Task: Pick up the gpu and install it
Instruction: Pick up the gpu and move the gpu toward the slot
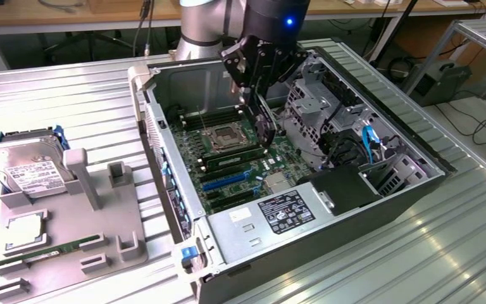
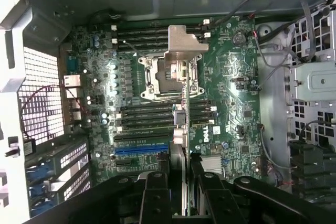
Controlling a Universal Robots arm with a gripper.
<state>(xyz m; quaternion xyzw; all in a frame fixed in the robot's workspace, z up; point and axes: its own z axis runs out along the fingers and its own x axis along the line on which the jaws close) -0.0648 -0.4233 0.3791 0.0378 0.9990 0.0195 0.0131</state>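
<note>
My gripper hangs over the open computer case and is shut on the gpu, a thin black card that points down towards the motherboard. In the wrist view the gpu appears edge-on, running from between my fingers to its pale metal bracket, which lies over the processor socket. The card's lower end is above the socket and memory slots, apart from the board. The blue expansion slots sit closer to the case's rear grille.
A grey fixture on the exterior view's left carries a silver hard drive, a processor and a green memory stick. The drive cage, cables and power supply crowd the case's other side.
</note>
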